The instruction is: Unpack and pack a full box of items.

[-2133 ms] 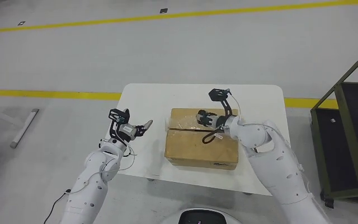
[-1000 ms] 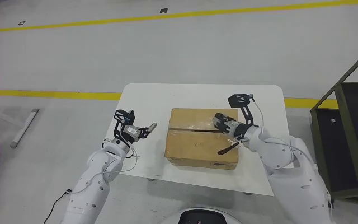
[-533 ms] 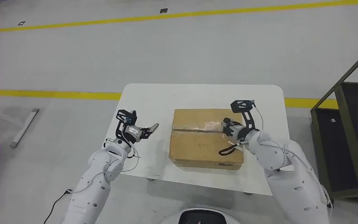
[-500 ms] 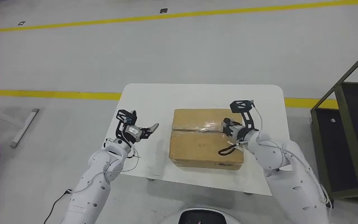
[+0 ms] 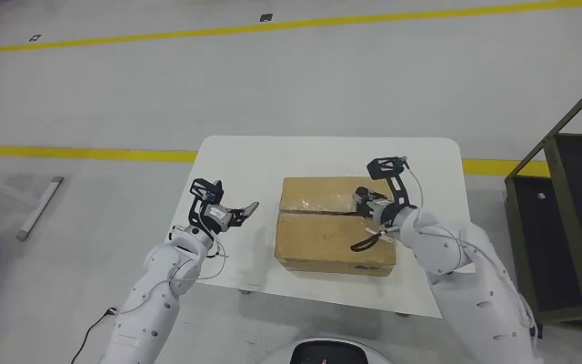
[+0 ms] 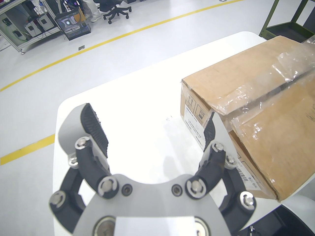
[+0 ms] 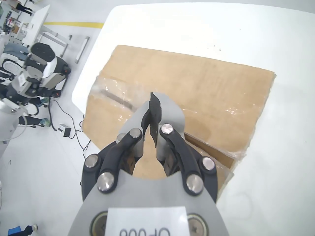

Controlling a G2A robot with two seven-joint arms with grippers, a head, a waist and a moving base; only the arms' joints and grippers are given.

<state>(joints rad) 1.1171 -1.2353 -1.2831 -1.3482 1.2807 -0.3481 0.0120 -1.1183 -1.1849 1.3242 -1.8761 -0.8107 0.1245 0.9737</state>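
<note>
I see right gripper (image 7: 152,103): fingers pressed together over box (image 5: 332,238) tape seam (image 5: 314,211), possibly pinching tape. Left gripper (image 6: 147,115): spread wide, beside box end, above table (image 5: 238,156).

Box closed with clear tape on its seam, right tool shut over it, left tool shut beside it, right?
No: the left wrist view shows the left tool open, not shut. The box is closed and taped, the right tool shut over it.

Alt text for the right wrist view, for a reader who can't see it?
The right gripper, shut, hangs just above the taped seam running along the top of a brown cardboard box. The box sits on a white table.
</note>
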